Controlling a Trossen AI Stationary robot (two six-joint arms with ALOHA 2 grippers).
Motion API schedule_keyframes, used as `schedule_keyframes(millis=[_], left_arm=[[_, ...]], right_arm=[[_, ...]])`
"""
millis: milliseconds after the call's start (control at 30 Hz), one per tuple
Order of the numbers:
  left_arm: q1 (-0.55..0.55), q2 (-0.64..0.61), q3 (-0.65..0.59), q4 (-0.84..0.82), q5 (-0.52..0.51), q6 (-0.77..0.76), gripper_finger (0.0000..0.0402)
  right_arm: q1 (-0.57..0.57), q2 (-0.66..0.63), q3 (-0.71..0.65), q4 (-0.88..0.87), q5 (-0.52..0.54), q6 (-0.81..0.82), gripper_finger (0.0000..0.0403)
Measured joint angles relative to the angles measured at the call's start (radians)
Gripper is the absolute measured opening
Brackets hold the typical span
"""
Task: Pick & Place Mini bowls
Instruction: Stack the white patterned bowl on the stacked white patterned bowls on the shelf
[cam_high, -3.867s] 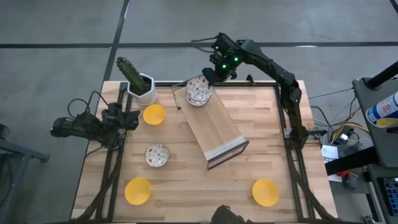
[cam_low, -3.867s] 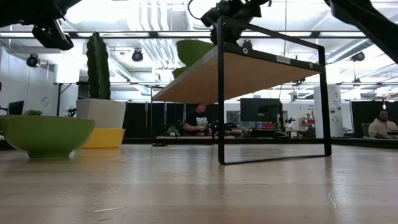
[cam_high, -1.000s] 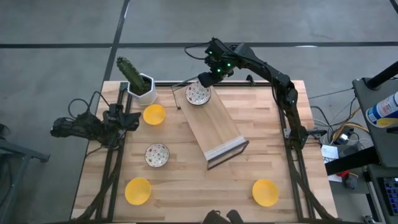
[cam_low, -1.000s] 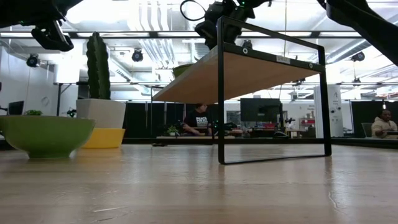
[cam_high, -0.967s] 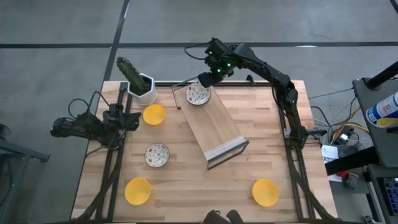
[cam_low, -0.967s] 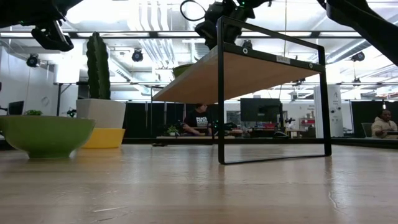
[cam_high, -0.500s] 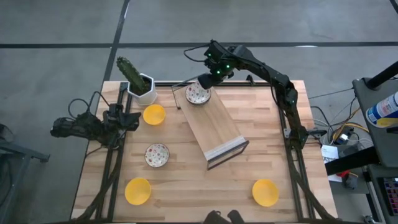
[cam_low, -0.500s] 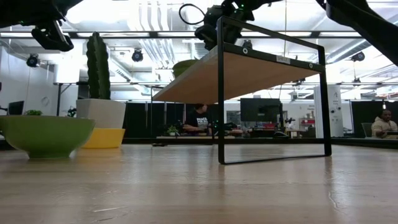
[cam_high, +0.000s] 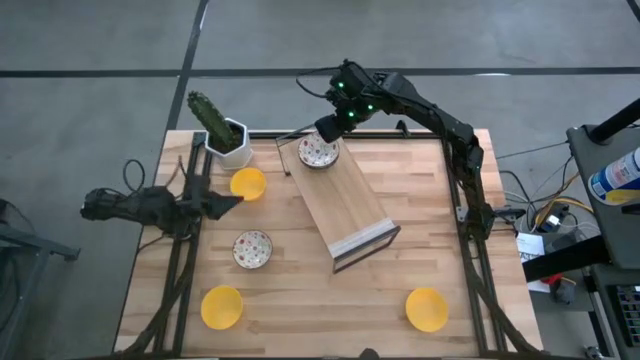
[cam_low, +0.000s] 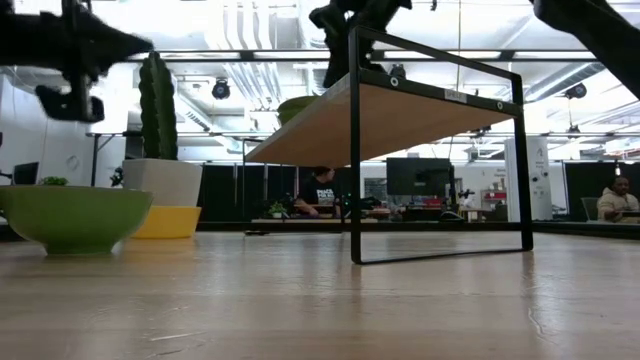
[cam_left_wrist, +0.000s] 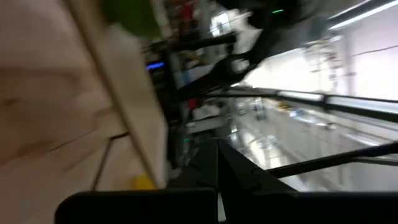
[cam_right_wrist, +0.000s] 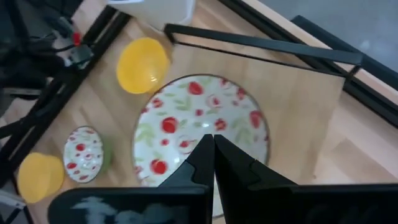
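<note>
A white bowl with a red speckled pattern (cam_high: 319, 152) (cam_right_wrist: 200, 127) sits on the far end of a wooden shelf (cam_high: 350, 208). My right gripper (cam_high: 329, 127) (cam_right_wrist: 213, 138) hovers shut just above it, clear of it. On the table stand another patterned bowl (cam_high: 252, 249) and three yellow bowls (cam_high: 247, 184) (cam_high: 221, 307) (cam_high: 427, 309). My left gripper (cam_high: 232, 201) is shut at the table's left edge, pointing level over the table, between the far-left yellow bowl by the cactus and the patterned bowl.
A white pot with a cactus (cam_high: 228, 138) stands at the far left corner. The shelf's black frame (cam_low: 440, 160) stands high over the table's middle, running slantwise from the far edge toward the near right.
My right gripper still hovers over the patterned bowl on the shelf, staying shut; the bowl keeps its place. My left gripper has tipped down to level and reached a little farther over the table's left edge.
</note>
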Motion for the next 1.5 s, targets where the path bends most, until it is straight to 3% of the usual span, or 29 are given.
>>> schedule_keyframes(millis=[167,267,433,567,767,967,1500], left_arm=[[0.000,0.033,0.045,-0.144,0.046,-0.033,0.0041],[0.000,0.072,0.104,-0.328,0.090,-0.053,0.0067],[0.000,0.206,0.257,-0.714,0.135,-0.041,0.0092],[0.000,0.333,0.361,-0.849,0.135,0.014,0.0094],[0.000,0.544,0.452,-0.881,0.148,0.142,0.0094],[0.000,0.685,0.473,-0.875,0.186,0.153,0.0094],[0.000,0.842,0.435,-0.846,0.225,0.186,0.0094]], right_arm=[[0.045,-0.030,0.000,0.027,0.001,0.014,0.0008],[0.068,-0.042,0.000,0.050,0.001,0.033,0.0008],[0.097,-0.052,0.000,0.092,0.001,0.044,0.0008],[0.117,-0.054,0.000,0.101,0.001,0.054,0.0008],[0.140,-0.056,0.000,0.111,0.002,0.064,0.0008],[0.159,-0.063,0.000,0.110,0.002,0.063,0.0008],[0.186,-0.082,0.000,0.112,0.007,0.080,0.0009]])
